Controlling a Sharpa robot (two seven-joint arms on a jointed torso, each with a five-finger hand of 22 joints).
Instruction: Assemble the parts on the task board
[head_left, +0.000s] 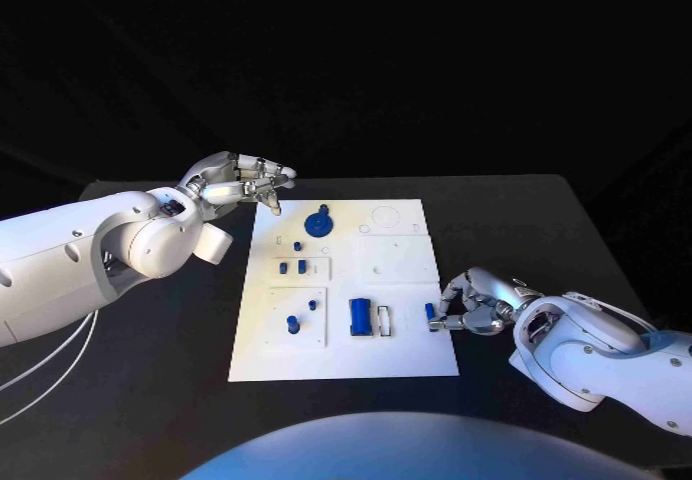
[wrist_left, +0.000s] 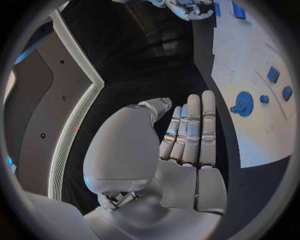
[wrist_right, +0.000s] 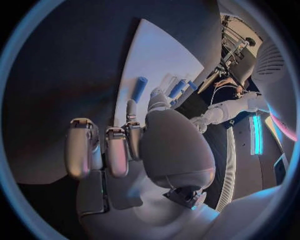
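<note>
The white task board (head_left: 411, 350) lies in the middle of the black table. On it are a round blue part (head_left: 320, 222), several small blue pegs (head_left: 293, 323) and a blue block (head_left: 361, 317) beside a clear piece (head_left: 384, 319). My right hand (head_left: 476, 305) sits at the board's right edge and reaches for a small blue part (head_left: 431, 316); the right wrist view shows that part (wrist_right: 140, 88) just past the curled fingers (wrist_right: 106, 150). My left hand (head_left: 238, 180) hovers by the board's far left corner, fingers (wrist_left: 190, 132) stretched out, holding nothing.
The black table (head_left: 159, 330) spreads around the board on all sides. Several shallow white recesses (head_left: 387, 217) mark the board's far right part. In the left wrist view the round blue part (wrist_left: 242, 104) lies on the board (wrist_left: 250, 55) beyond my fingers.
</note>
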